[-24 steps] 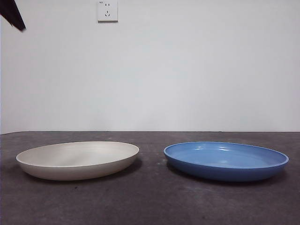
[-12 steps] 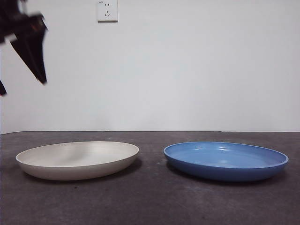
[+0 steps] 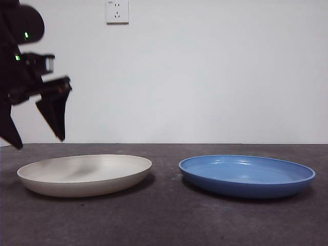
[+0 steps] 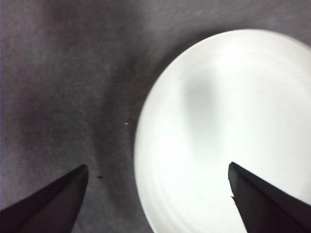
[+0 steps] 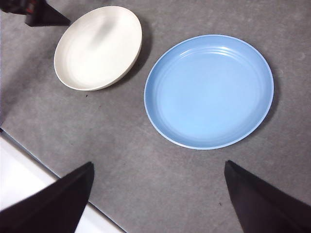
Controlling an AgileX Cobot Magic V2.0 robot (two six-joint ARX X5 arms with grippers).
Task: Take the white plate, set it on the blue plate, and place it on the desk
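The white plate (image 3: 84, 174) lies flat on the left of the desk (image 3: 164, 220), and the blue plate (image 3: 246, 177) lies flat on the right, a small gap between them. My left gripper (image 3: 38, 141) hangs open just above the white plate's left rim. In the left wrist view the left gripper (image 4: 158, 165) straddles the rim of the white plate (image 4: 228, 121), one jaw over the plate and one over bare desk. My right gripper (image 5: 158, 165) is open and empty, high above the desk, looking down on the blue plate (image 5: 209, 92) and white plate (image 5: 97, 48).
A wall socket (image 3: 117, 11) sits high on the white wall behind the desk. The right wrist view shows the desk's edge (image 5: 29, 150) with pale floor beyond it. Bare desk surrounds both plates.
The left arm has come down from the top left corner of the front view to just above the white plate's left rim. Neither plate has moved.
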